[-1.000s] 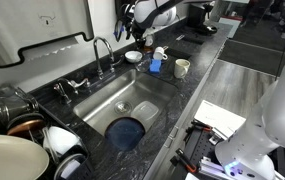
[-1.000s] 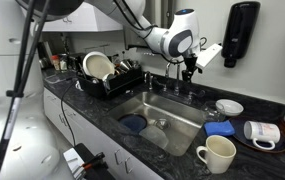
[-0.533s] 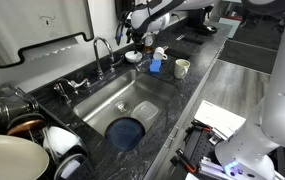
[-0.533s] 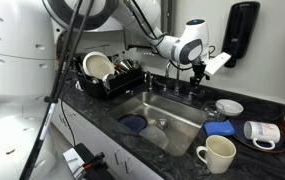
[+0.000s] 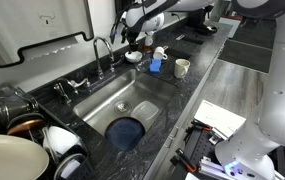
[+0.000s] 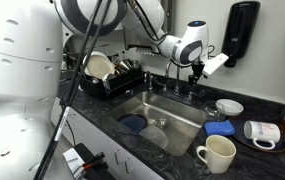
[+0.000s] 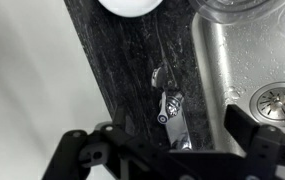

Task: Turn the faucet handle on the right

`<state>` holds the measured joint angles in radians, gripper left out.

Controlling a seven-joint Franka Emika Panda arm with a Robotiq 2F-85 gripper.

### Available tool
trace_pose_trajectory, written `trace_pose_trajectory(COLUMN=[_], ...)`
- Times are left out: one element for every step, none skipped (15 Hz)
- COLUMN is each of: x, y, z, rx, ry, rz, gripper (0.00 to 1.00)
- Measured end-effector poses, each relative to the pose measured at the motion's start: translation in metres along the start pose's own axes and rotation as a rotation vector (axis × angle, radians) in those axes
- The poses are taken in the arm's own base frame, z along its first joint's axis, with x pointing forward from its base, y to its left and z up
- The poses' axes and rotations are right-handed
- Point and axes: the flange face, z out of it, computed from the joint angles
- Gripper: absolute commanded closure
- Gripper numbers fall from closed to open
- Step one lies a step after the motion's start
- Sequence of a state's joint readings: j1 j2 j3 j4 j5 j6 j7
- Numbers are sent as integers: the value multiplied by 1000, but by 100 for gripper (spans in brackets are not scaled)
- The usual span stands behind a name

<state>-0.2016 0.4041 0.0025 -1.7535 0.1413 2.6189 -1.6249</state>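
Clearly the gripper is spread wide: in the wrist view its two dark fingers stand far apart at the bottom edge, and nothing is between them. Their tips are inside the frame. The faucet handle lies on the dark stone counter just beyond the gap, between the wall and the sink. It does not touch any finger. A second small chrome part sits close behind it; what it is I cannot say.

In both exterior views the gripper hangs above the back edge of the sink, beside the curved spout, and there the handle is too small to make out.

The sink basin holds a round blue thing near the drain. The dish rack carries white plates. A cream mug stands upright on the counter, and its inside is visible.
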Motion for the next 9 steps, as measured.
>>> trace_pose_trajectory(x=[0,0,0,-1,-1,0,1,2,3], y=[0,0,1,1,0,0,-1,-2,-1], z=[0,0,0,-1,0,0,2,4,6], rx=[0,-1,-1,-1,1,12,31,55,78], ry=[2,2,2,2,2,4,9,17,26], rz=[1,2,2,3,7,13,22,36,51], gripper=[0,0,0,0,0,0,0,0,0])
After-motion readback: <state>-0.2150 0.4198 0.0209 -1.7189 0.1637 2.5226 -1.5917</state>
